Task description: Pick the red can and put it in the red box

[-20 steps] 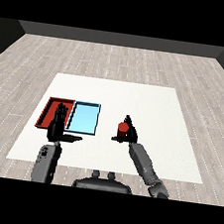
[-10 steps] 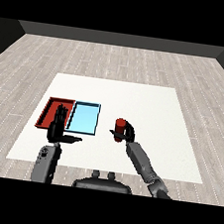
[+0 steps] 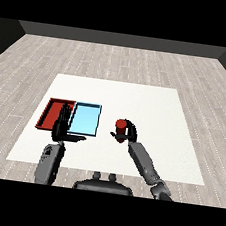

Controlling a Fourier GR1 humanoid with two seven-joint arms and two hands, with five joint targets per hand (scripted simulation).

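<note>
A pale wood-plank floor runs back to a dark wall, and on it stands the white table [image 3: 137,95], its top taking up the middle of the head view. Near the table's left side the red tray [image 3: 51,111] and the light blue tray [image 3: 86,119] lie side by side, touching along their long edges, the red one nearer the table's left edge.

The left hand [image 3: 61,128] hangs over the near end of the two trays with its fingers straight and pointing up and its thumb stuck out toward the right; it holds nothing. It hides the near right corner of the red tray and part of the seam between the trays, so the rims there cannot be made out.

The right hand [image 3: 127,132] is curled round the red can [image 3: 120,126], which stands roughly upright in its grasp, to the right of the light blue tray and apart from it. The thumb crosses the can's lower part, and whether its base touches the table cannot be told. The forearm runs down to the lower right and is cut off at the bottom.

A strip of bare white separates the can from the blue tray. The far half of the table and its whole right side lie open.
</note>
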